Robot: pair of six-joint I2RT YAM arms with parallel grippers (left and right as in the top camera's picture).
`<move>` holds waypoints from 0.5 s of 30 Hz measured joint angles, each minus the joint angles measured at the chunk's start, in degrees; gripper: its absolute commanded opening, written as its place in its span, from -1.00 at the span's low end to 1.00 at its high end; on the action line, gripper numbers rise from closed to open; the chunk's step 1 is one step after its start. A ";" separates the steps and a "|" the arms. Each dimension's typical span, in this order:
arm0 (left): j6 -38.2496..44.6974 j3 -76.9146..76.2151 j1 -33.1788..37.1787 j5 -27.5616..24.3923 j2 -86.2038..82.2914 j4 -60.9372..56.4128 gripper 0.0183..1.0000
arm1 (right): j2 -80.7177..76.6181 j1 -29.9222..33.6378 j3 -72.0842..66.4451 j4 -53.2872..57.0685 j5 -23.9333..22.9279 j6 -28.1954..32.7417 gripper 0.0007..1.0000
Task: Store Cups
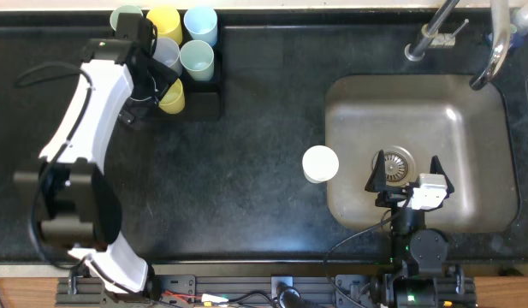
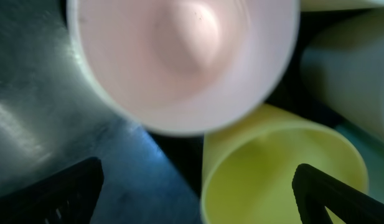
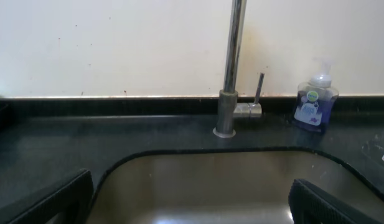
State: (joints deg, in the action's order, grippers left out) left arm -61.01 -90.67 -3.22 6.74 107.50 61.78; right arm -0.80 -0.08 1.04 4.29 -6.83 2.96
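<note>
Left gripper (image 2: 198, 183): jaws spread wide, holding nothing, over a yellow cup (image 2: 285, 168) at the black rack (image 1: 205, 101), far left of the worktop (image 1: 246, 188). Judged to be a storing step. A white cup (image 1: 320, 163) stands unstored at the rim of the sink (image 1: 469, 120). Right gripper (image 1: 406, 175): released, parked over the sink.

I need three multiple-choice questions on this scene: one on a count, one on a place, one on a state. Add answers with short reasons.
1. How many yellow cups show in the top view? A one. B two. C four.
2. Where is the white cup? A inside the sink. B on the counter beside the sink. C on a yellow cup.
3. How is the right gripper? A open above the sink. B shut on the white cup. C shut, empty.
Answers: 1 B, two yellow rims show; 2 B, it stands on the counter by the sink's rim; 3 A, its fingers are spread, holding nothing.
</note>
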 measured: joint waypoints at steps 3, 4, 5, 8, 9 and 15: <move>3.56 0.35 0.00 0.07 -6.25 2.40 1.00 | 0.00 0.00 0.00 -0.02 -0.02 -0.07 1.00; 5.79 0.37 0.00 0.42 -9.49 3.74 1.00 | 0.00 -0.02 0.00 -0.04 -0.02 -0.04 1.00; 8.02 0.37 0.00 0.79 -12.57 5.07 1.00 | 0.00 0.00 0.00 0.00 -0.02 -0.07 1.00; 17.00 0.52 0.00 1.84 -24.48 10.64 1.00 | 0.00 0.00 0.00 -0.02 -0.02 -0.02 1.00; 20.44 1.07 0.00 2.16 -29.09 11.65 1.00 | 0.00 0.00 0.00 0.00 0.00 0.00 1.00; 38.88 20.61 0.02 4.17 -58.40 0.11 1.00 | 0.02 0.00 0.00 0.00 -0.02 -0.02 1.00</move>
State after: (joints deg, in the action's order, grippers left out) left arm -22.13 -70.06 -3.20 10.92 49.10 61.89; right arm -0.78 -0.08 1.04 4.29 -6.85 2.94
